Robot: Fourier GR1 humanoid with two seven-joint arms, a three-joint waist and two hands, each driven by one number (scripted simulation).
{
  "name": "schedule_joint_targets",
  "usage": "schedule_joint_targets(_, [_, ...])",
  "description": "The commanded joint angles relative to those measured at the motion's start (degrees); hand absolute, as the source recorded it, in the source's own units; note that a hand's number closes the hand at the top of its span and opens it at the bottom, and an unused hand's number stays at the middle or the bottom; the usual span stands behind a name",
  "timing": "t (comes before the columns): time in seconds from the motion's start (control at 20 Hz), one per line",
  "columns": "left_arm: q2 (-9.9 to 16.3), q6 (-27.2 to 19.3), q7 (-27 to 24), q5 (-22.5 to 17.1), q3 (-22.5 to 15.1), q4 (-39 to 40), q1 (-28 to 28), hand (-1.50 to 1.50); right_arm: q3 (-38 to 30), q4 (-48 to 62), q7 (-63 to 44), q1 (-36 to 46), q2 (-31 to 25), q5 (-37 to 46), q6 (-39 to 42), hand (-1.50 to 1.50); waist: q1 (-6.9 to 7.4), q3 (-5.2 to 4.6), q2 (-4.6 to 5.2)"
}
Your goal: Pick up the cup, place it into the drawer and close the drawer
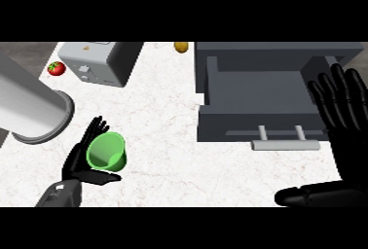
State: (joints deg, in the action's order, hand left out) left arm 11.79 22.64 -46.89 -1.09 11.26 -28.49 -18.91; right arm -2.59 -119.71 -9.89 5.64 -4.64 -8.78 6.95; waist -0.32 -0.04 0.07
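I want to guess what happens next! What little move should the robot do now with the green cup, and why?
Probably close the left robot hand around it. The left robot hand is still open beside the green cup, thumb stretched out, and the grey drawer stands open with nothing visible inside. The right robot hand rests open beside the drawer, out of the way.

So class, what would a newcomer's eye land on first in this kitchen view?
The bright green cup at lower left, right beside the open left robot hand. Next, the grey open drawer at right, with the right robot hand raised open beside it. A small red tomato sits at upper left.
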Motion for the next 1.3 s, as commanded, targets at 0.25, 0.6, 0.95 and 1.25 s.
schedule_joint_targets(0.25, [-2.4,10.9,-4.6,-2.0,-1.4,2.9,-0.4,-1.5,-0.9,1.7,0.3,0.1,-0.5,-1.4,1.1,-1.5,-0.07,-0.03,0.08])
schedule_joint_targets(0.6, [-3.4,13.7,-5.3,-3.1,-2.4,3.0,-1.4,1.5,0.9,0.0,0.7,-1.3,0.6,0.2,0.5,-1.5,-0.24,-0.04,0.04])
schedule_joint_targets(0.95, [-2.7,7.1,-9.3,-4.4,-1.2,-2.0,-0.9,1.5,-0.7,-2.5,-1.1,-1.6,-0.2,-1.4,0.4,-1.5,-0.03,0.01,-0.16])
schedule_joint_targets(1.25, [-5.4,-7.4,-11.6,-9.1,5.6,-2.1,-0.4,1.5,0.0,-0.3,-2.4,1.6,-0.6,0.1,-0.4,-1.5,0.36,-0.02,-0.02])
